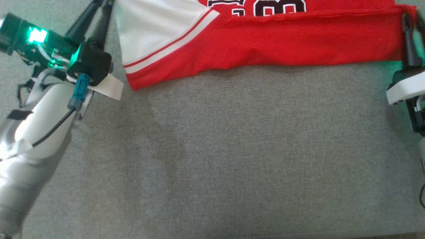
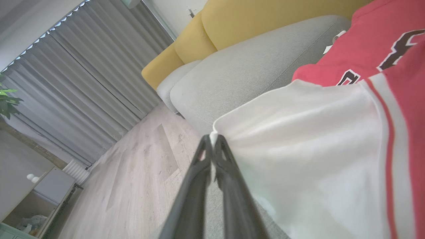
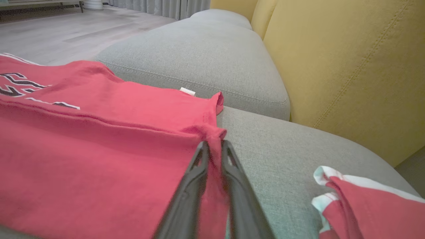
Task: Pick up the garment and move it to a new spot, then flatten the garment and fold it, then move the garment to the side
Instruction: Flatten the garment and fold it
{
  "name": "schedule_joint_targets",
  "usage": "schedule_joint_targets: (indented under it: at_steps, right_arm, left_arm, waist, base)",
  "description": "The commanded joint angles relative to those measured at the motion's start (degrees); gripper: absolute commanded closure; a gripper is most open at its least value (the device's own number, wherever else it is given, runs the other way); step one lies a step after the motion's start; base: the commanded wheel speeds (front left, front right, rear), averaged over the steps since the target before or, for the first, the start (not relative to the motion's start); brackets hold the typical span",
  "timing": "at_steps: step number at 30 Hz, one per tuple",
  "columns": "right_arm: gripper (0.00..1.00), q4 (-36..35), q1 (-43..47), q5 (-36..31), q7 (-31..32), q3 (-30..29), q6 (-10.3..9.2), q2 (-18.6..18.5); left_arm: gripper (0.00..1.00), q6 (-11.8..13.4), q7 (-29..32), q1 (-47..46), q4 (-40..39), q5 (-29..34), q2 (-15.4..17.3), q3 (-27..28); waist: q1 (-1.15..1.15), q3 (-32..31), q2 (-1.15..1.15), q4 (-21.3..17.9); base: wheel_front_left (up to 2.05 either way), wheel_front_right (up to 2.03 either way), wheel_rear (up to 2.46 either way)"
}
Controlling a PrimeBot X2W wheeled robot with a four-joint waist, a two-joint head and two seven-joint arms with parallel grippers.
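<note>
The garment (image 1: pixel 265 43) is a red jersey with a white sleeve panel, red and white stripes and dark numbers, spread along the far part of the grey sofa seat. My left gripper (image 1: pixel 101 10) is at its left edge, and in the left wrist view this gripper (image 2: pixel 212 141) is slightly open at the white sleeve's edge (image 2: pixel 315 149). My right gripper (image 1: pixel 405 20) is at the red right corner. In the right wrist view the gripper (image 3: pixel 214 146) is opening around a bunched fold of red cloth (image 3: pixel 99 149), lifted slightly off the cushion.
The grey sofa seat (image 1: pixel 232 149) stretches wide and bare in front of the jersey. Yellow back cushions (image 3: pixel 348 66) rise behind it. A red and white piece of cloth (image 3: pixel 365 205) lies on the seat to the right of the jersey. Wooden floor (image 2: pixel 132 182), grey curtains (image 2: pixel 83 66) and a cabinet (image 2: pixel 33 196) lie beyond.
</note>
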Motion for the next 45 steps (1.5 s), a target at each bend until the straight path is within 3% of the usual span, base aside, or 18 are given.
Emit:
schedule_joint_targets:
  at_steps: [1, 10, 20, 21, 23, 24, 25, 28, 29, 32, 40, 41, 42, 43, 45]
  right_arm:
    - [0.00, -1.6, -0.3, -0.1, -0.4, 0.0, -0.05, -0.7]
    - [0.00, -6.7, 4.0, -0.8, -0.4, -2.9, -0.05, 2.1]
    - [0.00, -8.3, 7.9, -1.1, -0.4, -4.3, -0.05, 3.9]
    - [0.00, -8.3, 8.0, -1.1, -0.4, -4.2, -0.05, 4.0]
    - [0.00, -8.3, 8.1, -1.0, -0.4, -4.1, -0.05, 3.9]
    - [0.00, -8.1, 8.1, -0.9, -0.4, -4.2, -0.05, 3.8]
    - [0.00, -7.9, 8.1, -0.8, -0.4, -4.3, -0.05, 3.8]
    - [0.00, -7.2, 8.5, -0.3, -0.4, -4.2, -0.05, 3.8]
    - [0.00, -6.5, 8.7, 0.3, -0.4, -3.8, -0.05, 3.9]
    - [0.00, -4.3, 8.7, 1.5, -0.4, -3.9, -0.05, 4.3]
    - [0.00, 9.7, 4.8, 5.4, 0.3, -3.1, -0.05, 5.0]
    - [0.14, 11.1, 4.1, 6.3, 0.5, -2.4, -0.05, 5.0]
    - [0.44, 12.3, 3.5, 7.0, 0.6, -1.7, -0.05, 4.8]
    - [1.00, 13.4, 2.9, 7.7, 0.5, -1.1, -0.05, 4.5]
    - [1.00, 15.2, 2.1, 8.9, 0.5, 0.3, -0.05, 4.0]
  left_arm:
    - [0.00, 0.9, -0.8, -1.5, -0.6, -0.9, 1.6, 2.8]
    - [0.00, 4.5, -4.1, 13.6, -0.6, -13.1, -5.1, 7.9]
    - [0.00, 3.1, -4.9, 22.8, 3.6, -19.8, -10.7, 9.7]
    - [0.38, 2.6, -4.9, 22.8, 4.8, -20.2, -10.9, 9.7]
    - [0.67, 1.5, -4.9, 22.5, 6.5, -20.8, -11.5, 9.4]
    - [0.90, 0.6, -4.8, 22.3, 7.1, -21.0, -11.8, 9.0]
    - [1.00, -0.6, -4.6, 22.2, 7.6, -21.5, -12.2, 8.6]
    - [1.00, -4.8, -3.1, 22.1, 8.6, -22.5, -13.1, 6.6]
    - [1.00, -5.1, -3.1, 22.0, 8.7, -22.4, -13.0, 6.4]
    - [1.00, -4.7, -3.6, 21.6, 8.7, -21.5, -12.7, 6.2]
    - [1.00, -2.9, -4.6, 21.2, 6.2, -18.2, -10.4, 6.0]
    - [1.00, -2.7, -4.6, 21.3, 5.9, -17.9, -10.1, 5.9]
    - [1.00, -2.5, -4.7, 21.4, 5.5, -17.7, -9.8, 5.9]
    - [1.00, -2.4, -4.7, 21.6, 5.2, -17.4, -9.4, 5.8]
    - [1.00, -2.2, -4.7, 22.0, 4.7, -17.4, -9.0, 5.8]
  waist:
    - [-0.01, -0.4, 0.00, 0.0]
    - [-0.01, -2.7, 0.00, -0.5]
    - [-0.01, -3.7, 0.00, -0.9]
    - [-0.01, -3.6, 0.00, -1.0]
    - [-0.01, -3.6, 0.00, -1.1]
    - [-0.01, -3.6, 0.00, -1.0]
    - [-0.01, -3.6, 0.00, -0.9]
    - [-0.01, -3.9, 0.00, -0.4]
    - [-0.01, -4.1, 0.00, -0.2]
    - [-0.01, -4.5, 0.00, 0.2]
    - [-0.01, -5.5, 0.00, 1.3]
    - [-0.01, -5.6, 0.00, 1.4]
    - [-0.01, -5.7, 0.00, 1.4]
    - [-0.01, -5.8, 0.00, 1.5]
    - [-0.01, -6.2, 0.00, 1.7]
  base:
    - [0.00, 0.00, 0.00]
    - [0.00, 0.00, 0.00]
    - [0.00, 0.00, 0.00]
    - [0.00, 0.00, 0.00]
    - [0.00, 0.00, 0.00]
    - [0.00, 0.00, 0.00]
    - [0.00, 0.00, 0.00]
    - [0.00, 0.00, 0.00]
    - [0.00, 0.00, 0.00]
    - [0.00, 0.00, 0.00]
    - [0.00, 0.00, 0.00]
    - [0.00, 0.00, 0.00]
    - [0.00, 0.00, 0.00]
    - [0.00, 0.00, 0.00]
    - [0.00, 0.00, 0.00]
